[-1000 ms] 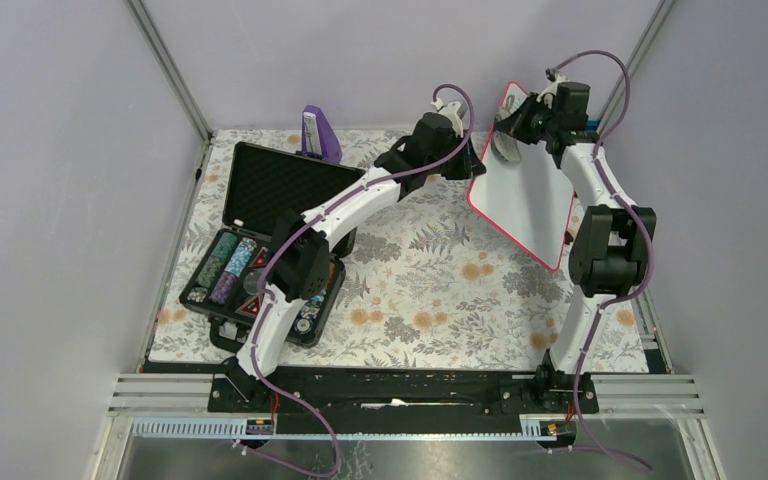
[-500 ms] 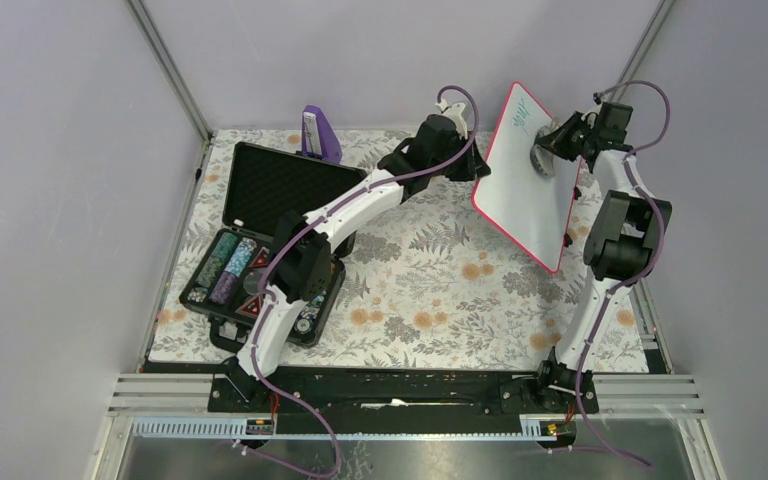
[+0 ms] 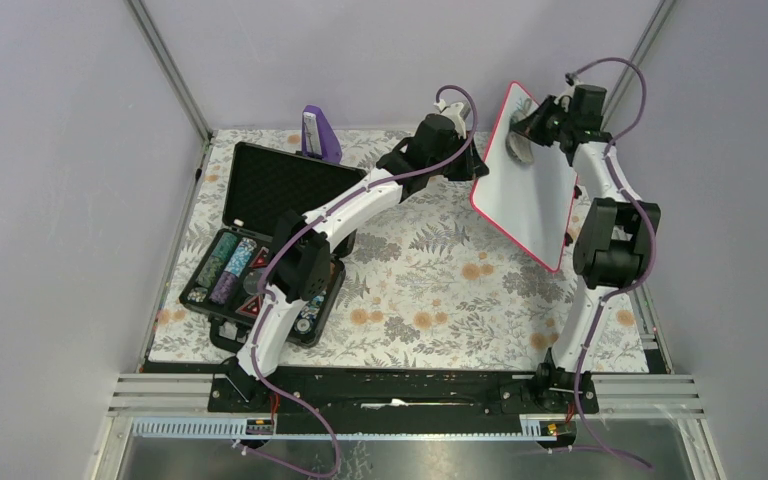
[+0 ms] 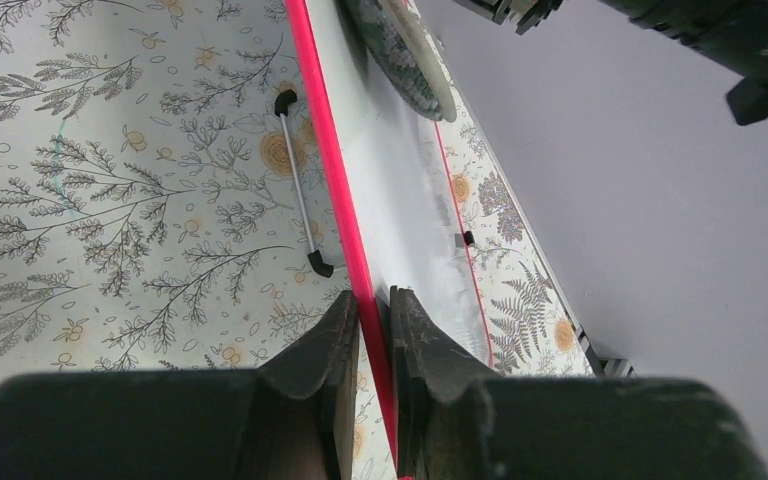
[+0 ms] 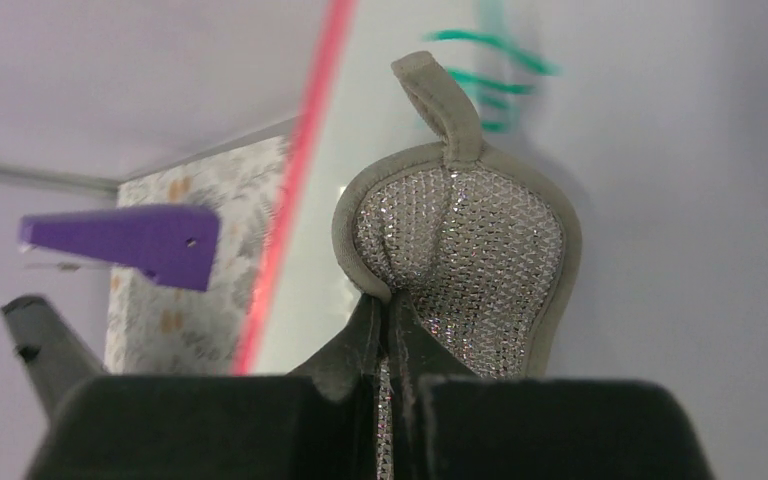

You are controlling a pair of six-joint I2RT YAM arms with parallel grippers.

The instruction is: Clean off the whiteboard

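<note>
The whiteboard (image 3: 530,195) stands tilted on its edge at the back right, its red rim (image 4: 332,160) pinched by my left gripper (image 4: 372,300), which shows in the top view (image 3: 472,165). My right gripper (image 5: 388,305) is shut on a grey sparkly sponge pad (image 5: 465,265) and presses it against the board's upper part (image 3: 520,145). Blurred green handwriting (image 5: 490,80) remains on the board just beyond the pad. The pad also shows in the left wrist view (image 4: 400,55).
An open black case (image 3: 260,240) with poker chips lies at the left. A purple stand (image 3: 318,132) sits at the back. A grey stand leg with black ends (image 4: 298,180) shows behind the board.
My right gripper with the pad swung out to the right over the board and has come back left onto its upper part. The left gripper and board barely moved.
</note>
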